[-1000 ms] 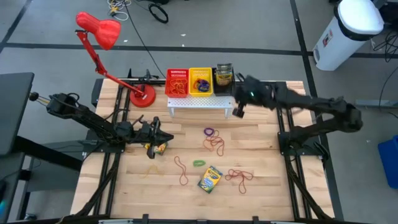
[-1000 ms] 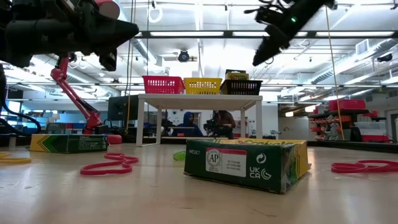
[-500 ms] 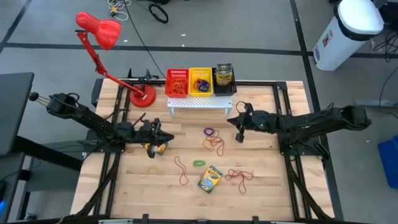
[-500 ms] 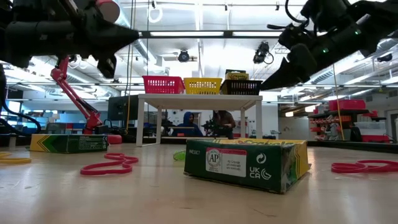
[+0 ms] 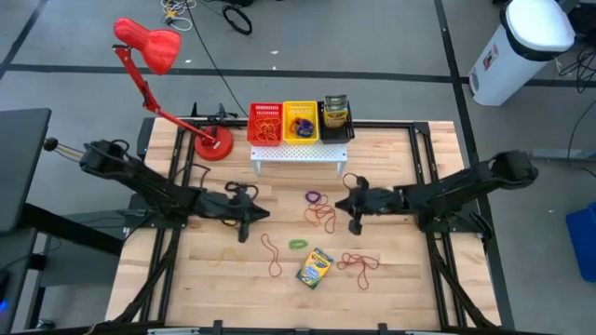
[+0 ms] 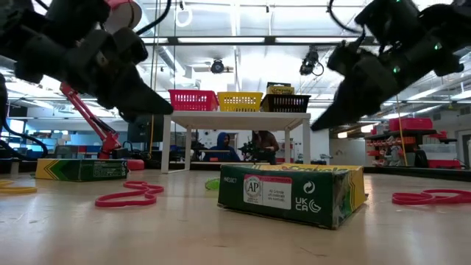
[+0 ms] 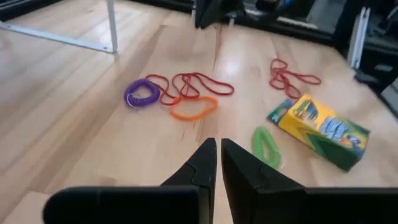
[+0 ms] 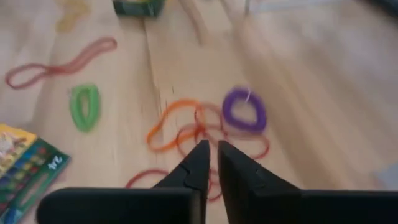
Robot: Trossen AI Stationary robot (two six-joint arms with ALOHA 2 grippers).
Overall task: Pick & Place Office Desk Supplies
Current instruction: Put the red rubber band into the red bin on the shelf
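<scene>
2 crayon boxes on the table; left end effector and right end effector clenched, empty.

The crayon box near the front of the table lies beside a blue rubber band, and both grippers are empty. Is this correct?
Not quite: the band beside the crayon box is green, not blue, as the left wrist view shows. The rest holds: left gripper and right gripper are empty.

The right claw has swung from the rack down beside the tangled bands; left claw lowered
</scene>
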